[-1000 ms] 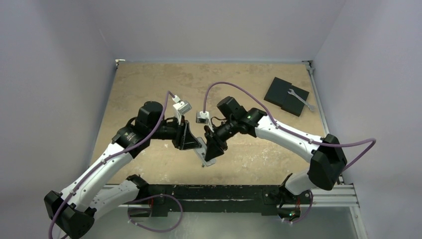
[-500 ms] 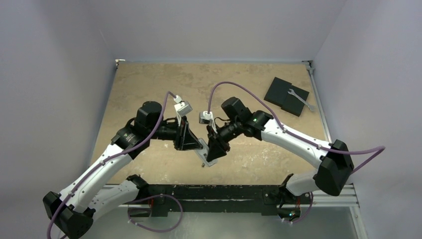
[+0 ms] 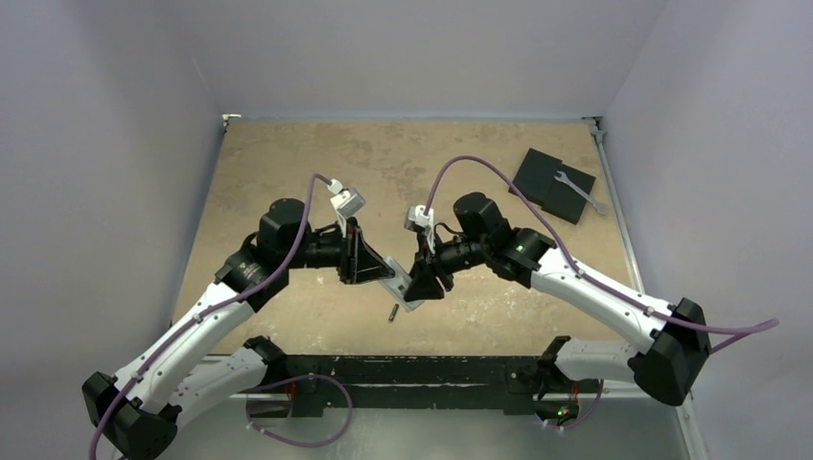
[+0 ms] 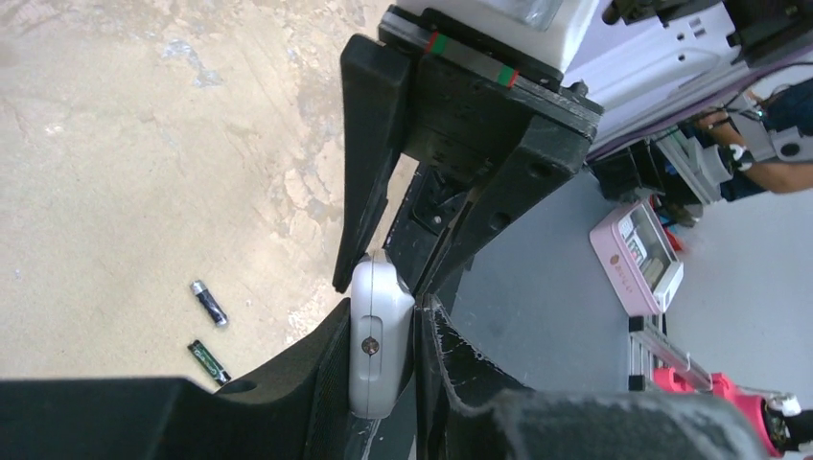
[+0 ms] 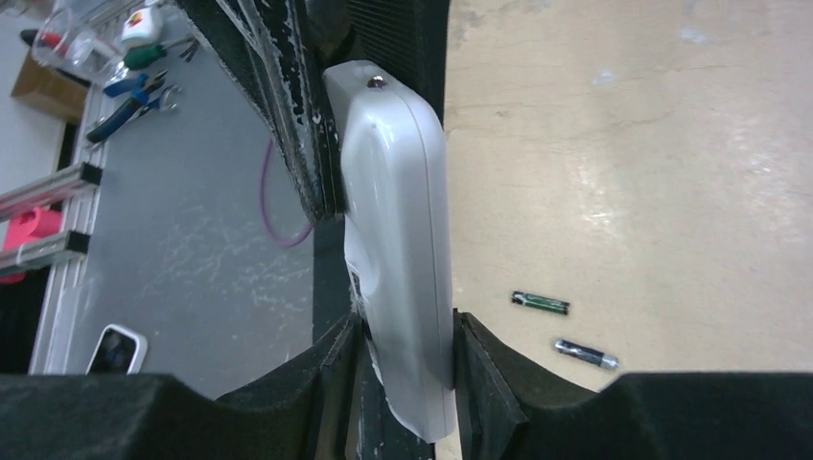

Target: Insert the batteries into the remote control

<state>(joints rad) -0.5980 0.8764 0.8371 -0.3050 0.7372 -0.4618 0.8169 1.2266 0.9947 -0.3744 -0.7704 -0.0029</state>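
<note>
Right wrist: remote control (image 5: 401,240) between opening fingers (image 5: 331,379), batteries (image 5: 541,304) loose on table (image 5: 633,144).

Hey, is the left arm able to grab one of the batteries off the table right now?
Probably not yet: the left gripper is shut on the remote control. The batteries lie uncovered on the table, so only that occupied grip seems to block it.
</note>
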